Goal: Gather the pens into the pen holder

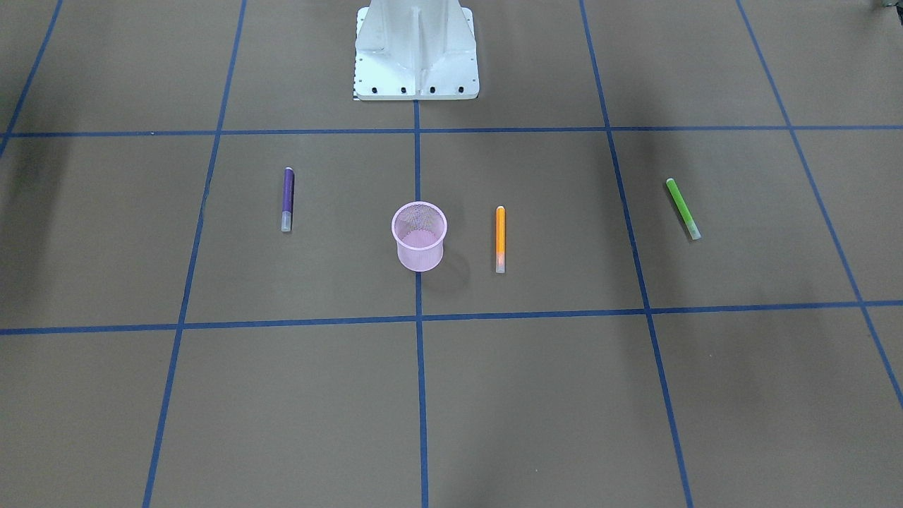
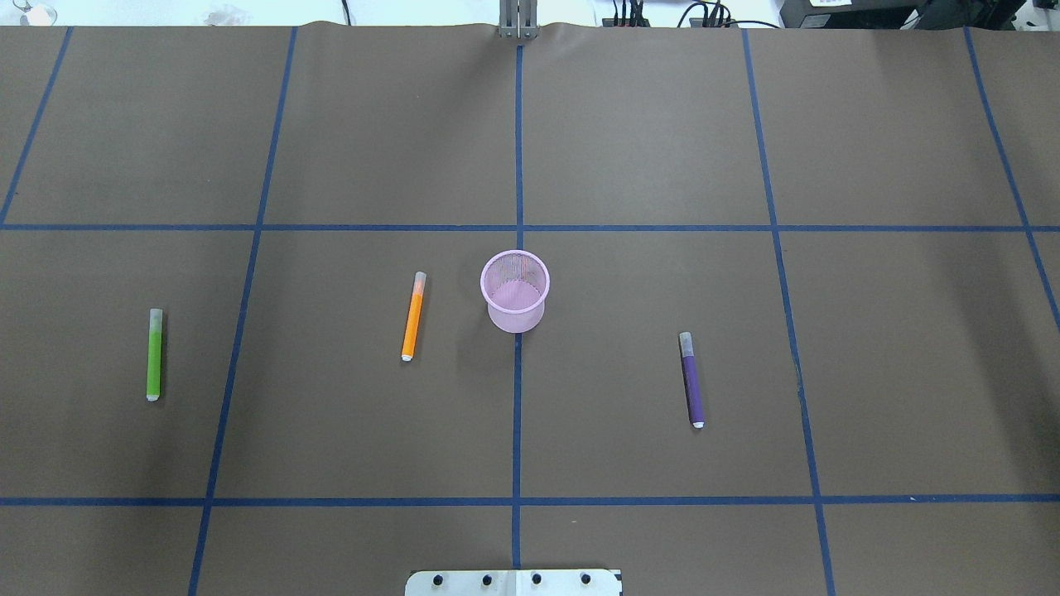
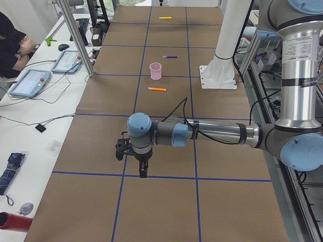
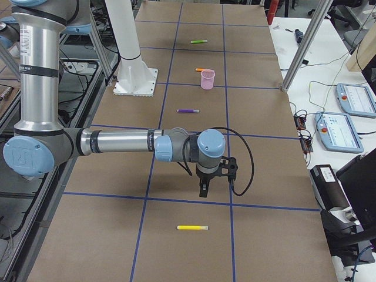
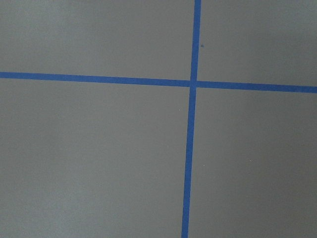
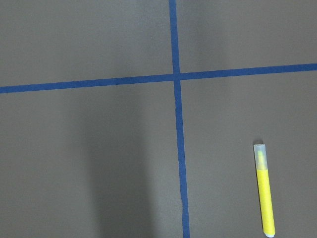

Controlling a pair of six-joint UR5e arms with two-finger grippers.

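The pink mesh pen holder [image 2: 515,290] stands upright and empty at the table's middle. The orange pen [image 2: 412,315] lies just to its left, the green pen [image 2: 154,354] far left, the purple pen [image 2: 691,379] to its right. The yellow pen [image 6: 264,196] lies at the table's right end, seen in the right wrist view and the exterior right view [image 4: 192,227]. My left gripper [image 3: 144,171] hangs over bare paper at the left end. My right gripper [image 4: 203,191] hangs above the table near the yellow pen. I cannot tell whether either is open or shut.
The white robot base [image 1: 416,53] stands at the table's near edge. Blue tape lines grid the brown paper. A side bench with tablets [image 3: 30,81] and a seated person [image 3: 12,43] runs along the table's far edge, with aluminium posts [image 3: 75,38] at it.
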